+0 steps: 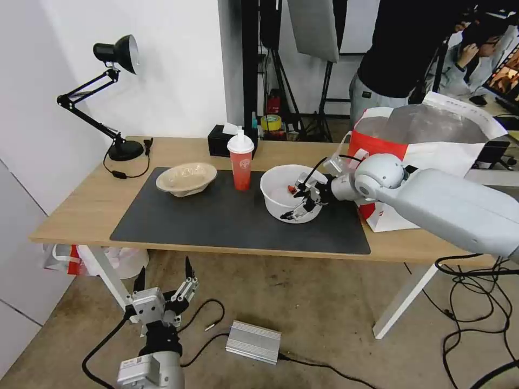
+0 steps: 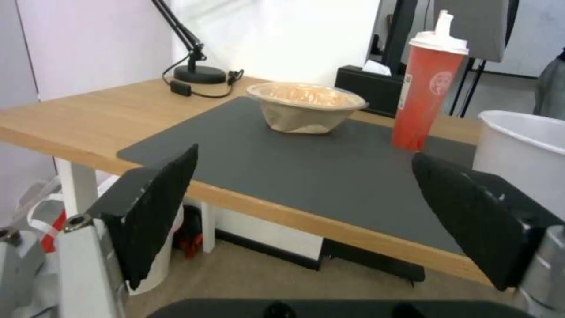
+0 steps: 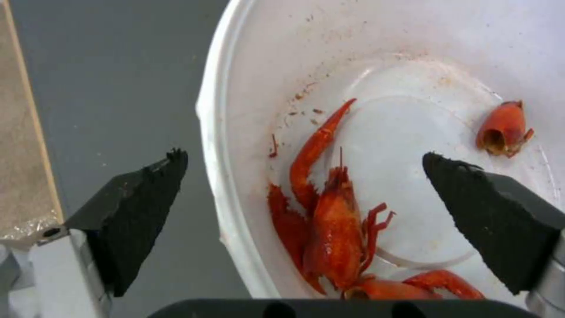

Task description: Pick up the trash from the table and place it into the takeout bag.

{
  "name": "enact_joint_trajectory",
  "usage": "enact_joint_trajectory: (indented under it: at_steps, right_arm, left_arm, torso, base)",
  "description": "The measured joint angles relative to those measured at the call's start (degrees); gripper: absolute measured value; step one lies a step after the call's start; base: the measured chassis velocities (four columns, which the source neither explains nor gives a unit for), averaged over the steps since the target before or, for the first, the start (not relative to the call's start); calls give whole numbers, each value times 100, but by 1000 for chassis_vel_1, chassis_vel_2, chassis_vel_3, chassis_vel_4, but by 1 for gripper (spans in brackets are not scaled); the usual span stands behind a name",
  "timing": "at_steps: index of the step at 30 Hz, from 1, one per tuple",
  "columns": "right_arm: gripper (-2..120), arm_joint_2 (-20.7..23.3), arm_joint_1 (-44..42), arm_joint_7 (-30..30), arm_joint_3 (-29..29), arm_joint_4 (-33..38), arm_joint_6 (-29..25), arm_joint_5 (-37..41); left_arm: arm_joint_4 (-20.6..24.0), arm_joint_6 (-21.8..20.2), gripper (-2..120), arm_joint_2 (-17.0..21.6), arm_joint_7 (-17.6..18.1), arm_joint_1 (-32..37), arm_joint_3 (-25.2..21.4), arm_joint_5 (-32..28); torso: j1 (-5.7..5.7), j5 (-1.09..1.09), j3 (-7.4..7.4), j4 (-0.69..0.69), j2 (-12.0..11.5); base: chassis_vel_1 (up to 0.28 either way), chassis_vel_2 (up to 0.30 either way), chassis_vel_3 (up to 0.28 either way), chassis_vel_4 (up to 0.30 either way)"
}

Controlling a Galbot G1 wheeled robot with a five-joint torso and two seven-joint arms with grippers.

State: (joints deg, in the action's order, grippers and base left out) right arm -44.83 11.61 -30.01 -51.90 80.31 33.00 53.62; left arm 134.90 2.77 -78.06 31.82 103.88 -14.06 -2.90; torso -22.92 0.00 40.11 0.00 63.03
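On the table, the dark mat carries the trash: a beige pulp bowl, a red cup with a white dome lid and a large white bowl. My right gripper is open at the white bowl's front rim. In the right wrist view this gripper straddles the rim, one finger outside over the mat and one inside above red crayfish shells. The red-and-white takeout bag stands open behind my right arm. My left gripper is open in front of the table's front edge.
A black desk lamp and its cord sit at the table's back left, a black tissue box behind the cup. A thin plastic bag lies under the table's left end. A silver box and cables are on the floor.
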Motion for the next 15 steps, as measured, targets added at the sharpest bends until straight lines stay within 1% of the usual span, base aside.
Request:
enact_joint_trajectory:
  at_steps: [15]
  right_arm:
    - [100, -37, -8, -1, -38, -62, -2, -29]
  left_arm:
    - [-10, 20, 96, -29, -1, -15, 30, 20]
  torso:
    - [0, 0, 0, 0, 0]
  base:
    - [0, 0, 0, 0]
